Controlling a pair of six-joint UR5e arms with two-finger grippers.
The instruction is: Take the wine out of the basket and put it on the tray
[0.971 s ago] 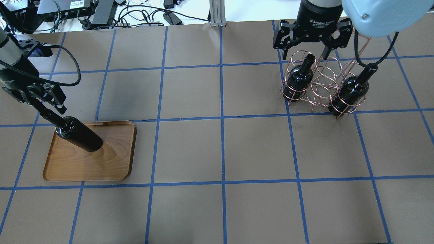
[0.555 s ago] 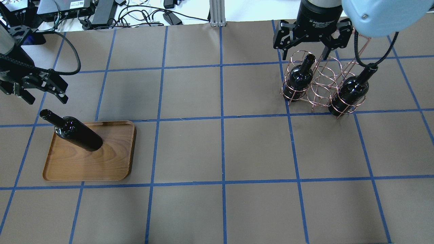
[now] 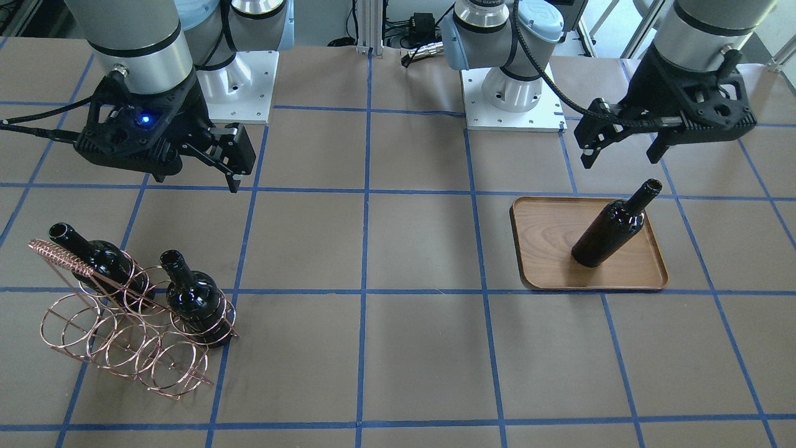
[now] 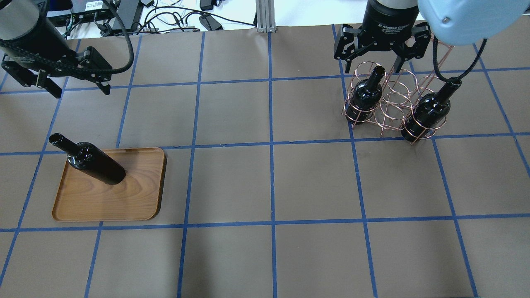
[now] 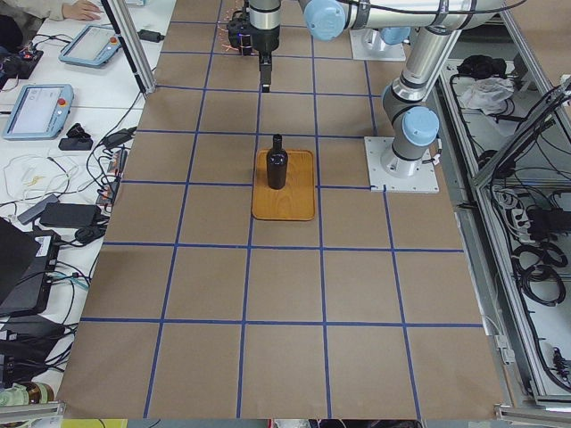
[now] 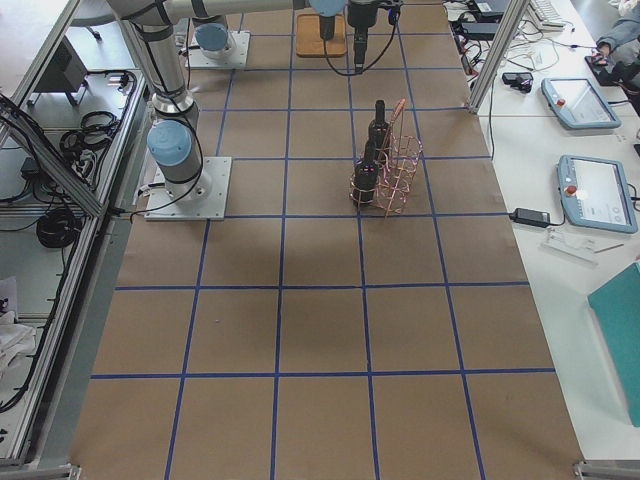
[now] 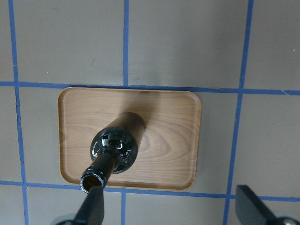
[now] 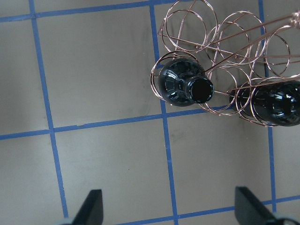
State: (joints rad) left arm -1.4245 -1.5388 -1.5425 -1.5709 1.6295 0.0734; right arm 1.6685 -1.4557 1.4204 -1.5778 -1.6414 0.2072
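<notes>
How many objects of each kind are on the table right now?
Glossy black glass wine bottles: 3
Copper wire bottle rack: 1
Brown wood-grain rectangular tray: 1
Total: 5

The left arm is reaching forward with its wrist turned straight down. The left gripper is hanging in the air, jaws spread wide, gripping nothing, and the left fingers are pointing downward at the edges of its wrist view. The right arm is stretching out farther, its wrist also vertical. The right gripper is hovering with jaws parted wide, the right fingers pointing down and touching nothing. A blue light is glowing on the right wrist housing.
</notes>
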